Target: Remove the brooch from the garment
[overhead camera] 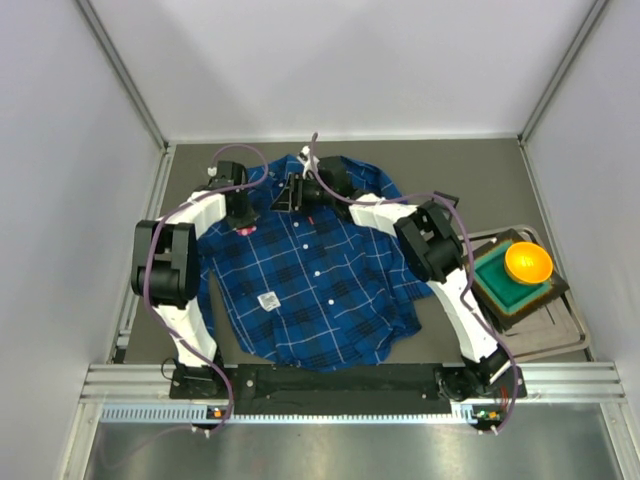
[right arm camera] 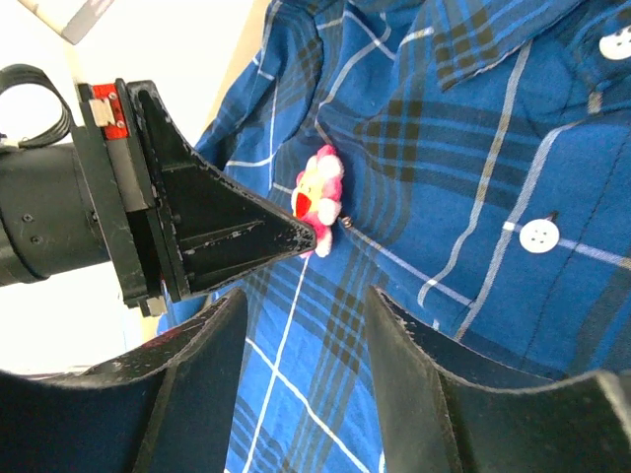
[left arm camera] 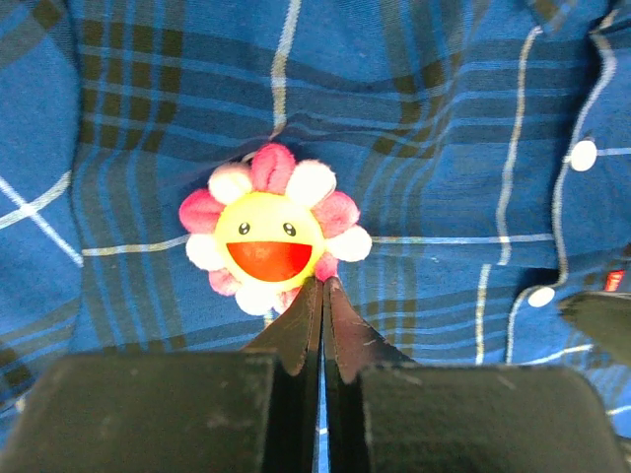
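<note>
The left gripper (left arm camera: 322, 284) is clamped fully shut, its two black fingers pressed together, tips touching the lower petals of the brooch (left arm camera: 271, 232) — whether they nip a petal cannot be told. The brooch, a smiling flower with a yellow face, red mouth and pink and white petals, sits on the chest of the blue plaid shirt (left arm camera: 444, 128), off to one side of its white buttons (left arm camera: 584, 155). The right gripper (right arm camera: 306, 340) hangs just beside the brooch, jaws spread wide and holding nothing — only shirt cloth lies beneath. Well apart to the right, an orange bowl (overhead camera: 527, 262) rests on a green block (overhead camera: 500, 285).
</note>
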